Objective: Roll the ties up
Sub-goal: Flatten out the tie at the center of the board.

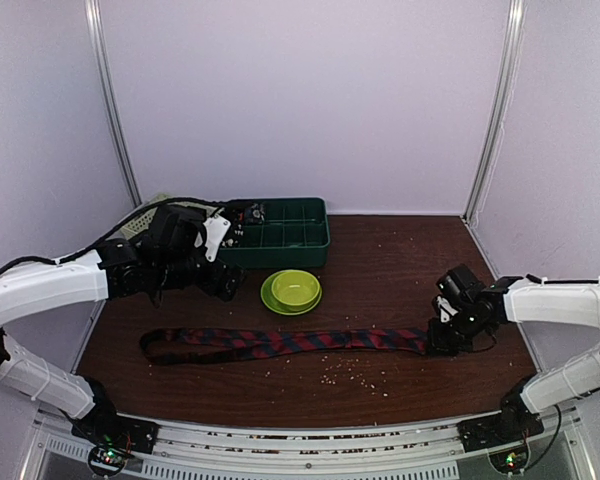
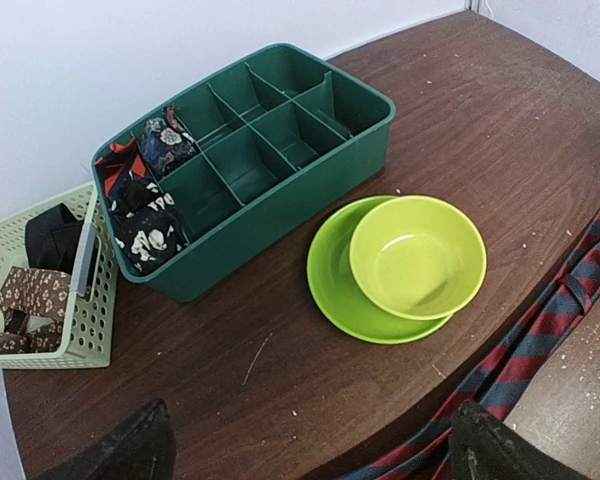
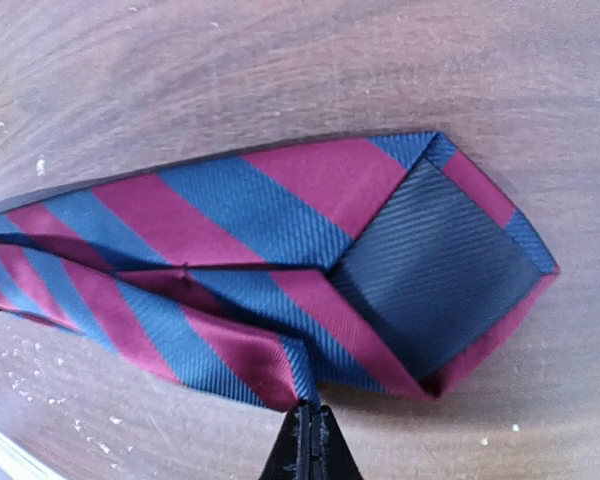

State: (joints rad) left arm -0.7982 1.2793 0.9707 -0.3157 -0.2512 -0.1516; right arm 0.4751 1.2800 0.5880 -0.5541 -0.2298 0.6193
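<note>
Your right gripper (image 3: 306, 430) is down by the right edge of the table (image 1: 410, 270), jaws pressed fully together, tips touching the narrow end of the striped tie (image 1: 280, 342); whether cloth is pinched you can't tell. That tie lies flat, stretched left to right parallel to the near edge, in front of the lime-green bowl (image 2: 417, 256) on its plate (image 2: 330, 290). Your left gripper (image 2: 310, 455) hangs spread wide and empty over the left side, near the green divider tray (image 2: 280, 210) holding rolled ties (image 2: 150, 240).
</note>
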